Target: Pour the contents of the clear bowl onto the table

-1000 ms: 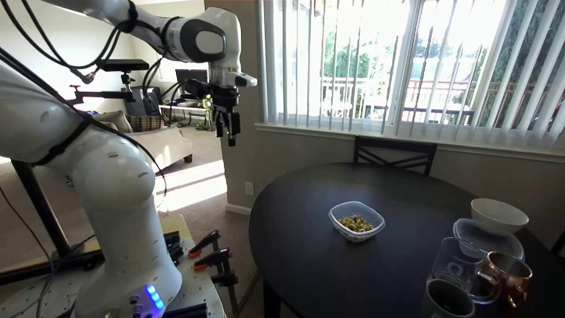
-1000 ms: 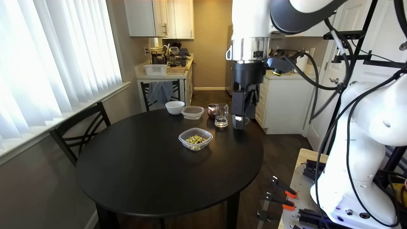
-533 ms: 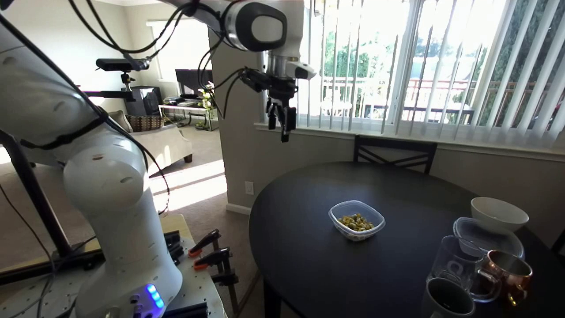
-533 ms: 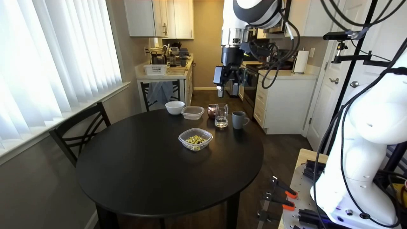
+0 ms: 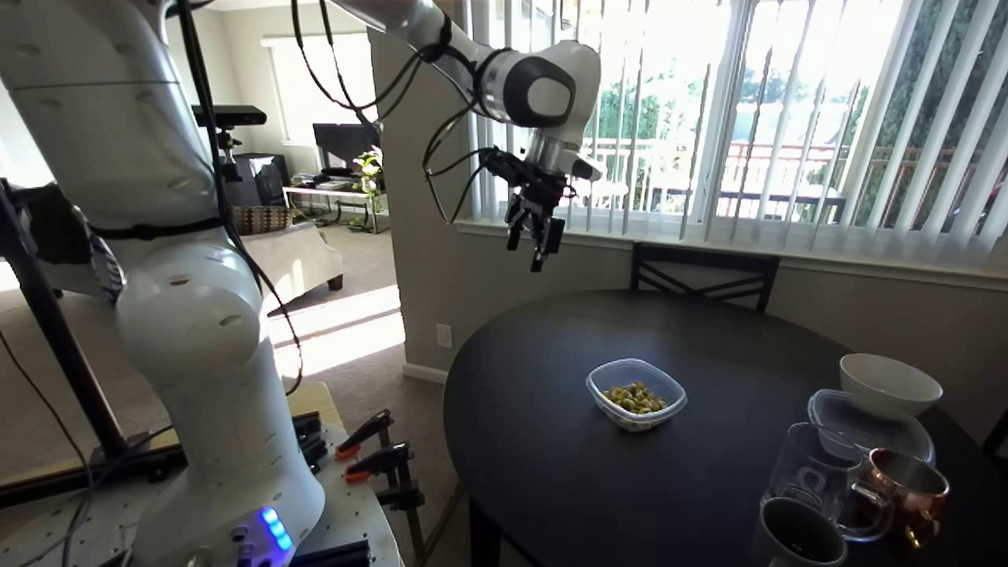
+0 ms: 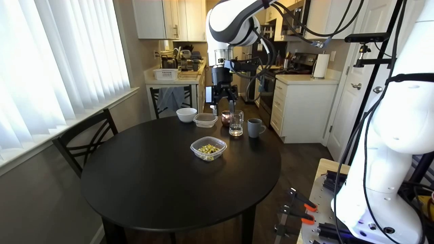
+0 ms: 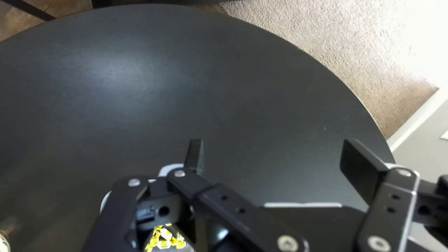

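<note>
Reaching seemed in hand: in an exterior view the clear bowl (image 6: 209, 140) and contents (image 6: 208, 149) sat on the worktop (image 6: 152, 183), seven o'clock from the empty, spread pincer (image 6: 223, 109), so lowering to grip likely came next.

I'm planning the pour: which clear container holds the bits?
The clear bowl standing apart: yellowish bits show inside it, unlike the clear tub beside the white bowl.
</note>
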